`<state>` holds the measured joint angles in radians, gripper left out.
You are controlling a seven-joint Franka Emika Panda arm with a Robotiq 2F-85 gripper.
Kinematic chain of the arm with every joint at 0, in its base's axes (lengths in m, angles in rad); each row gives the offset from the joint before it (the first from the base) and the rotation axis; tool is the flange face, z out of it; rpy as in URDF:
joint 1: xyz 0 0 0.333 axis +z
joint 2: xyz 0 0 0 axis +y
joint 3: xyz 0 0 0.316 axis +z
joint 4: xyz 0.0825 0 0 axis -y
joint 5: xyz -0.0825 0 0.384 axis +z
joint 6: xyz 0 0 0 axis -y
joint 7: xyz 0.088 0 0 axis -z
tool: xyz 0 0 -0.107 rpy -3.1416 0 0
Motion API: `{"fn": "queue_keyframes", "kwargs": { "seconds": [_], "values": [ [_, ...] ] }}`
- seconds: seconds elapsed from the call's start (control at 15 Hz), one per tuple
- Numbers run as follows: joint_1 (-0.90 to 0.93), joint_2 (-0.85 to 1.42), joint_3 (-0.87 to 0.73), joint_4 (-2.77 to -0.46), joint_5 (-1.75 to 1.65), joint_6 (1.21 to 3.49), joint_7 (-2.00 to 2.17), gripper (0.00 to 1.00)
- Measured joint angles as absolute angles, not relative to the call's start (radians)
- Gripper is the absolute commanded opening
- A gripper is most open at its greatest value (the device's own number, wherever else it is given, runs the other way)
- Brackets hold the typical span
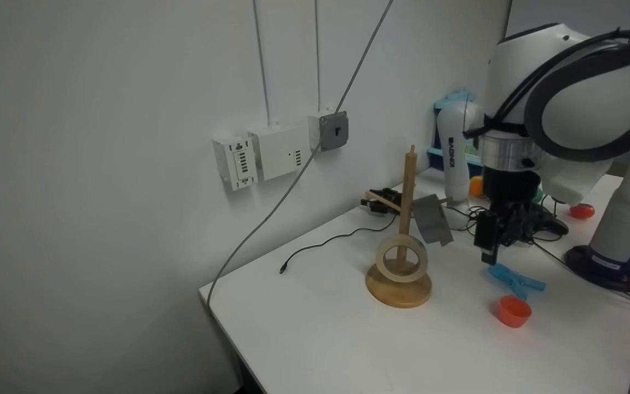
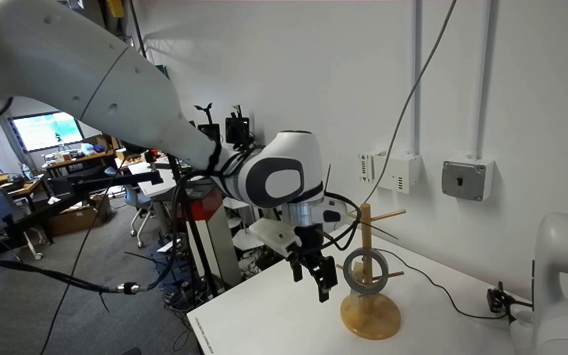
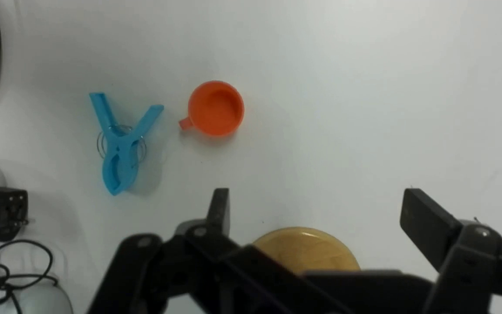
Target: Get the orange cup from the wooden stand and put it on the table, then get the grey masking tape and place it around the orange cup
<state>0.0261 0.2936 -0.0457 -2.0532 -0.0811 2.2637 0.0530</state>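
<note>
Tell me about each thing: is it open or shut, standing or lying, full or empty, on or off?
Orange cup: upright on the table, looks empty.
Pincer: open, holding nothing.
Wooden stand: standing up.
Grey tape: hanging on the wooden stand.
Beige tape: also on the wooden stand.
Blue clamp: lying down, mouth shut.
Wall switch: too small to tell if on or off.
Screen: lit.

The tabletop (image 3: 342, 122) is white, the wooden stand (image 2: 371, 320) honey-brown, the cup (image 3: 216, 110) orange-red, the clamp (image 3: 120, 147) bright blue. The masking tape (image 2: 365, 290) is grey; the other roll (image 1: 401, 240), dimly lit, looks beige.
</note>
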Motion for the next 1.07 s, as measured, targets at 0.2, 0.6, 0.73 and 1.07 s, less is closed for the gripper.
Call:
{"fn": "queue_keyframes", "kwargs": {
  "seconds": [0.2,0.6,0.73,1.07],
  "values": [
    [0.026,0.229,-0.026,-2.078,-0.08,2.264,-0.007,1.0],
    [0.026,0.157,-0.009,-2.115,-0.071,2.264,-0.053,1.0],
    [0.026,0.166,-0.01,-2.115,-0.071,2.264,-0.053,1.0],
    [0.026,0.173,-0.01,-2.115,-0.074,2.267,-0.053,1.0]
  ]
}}
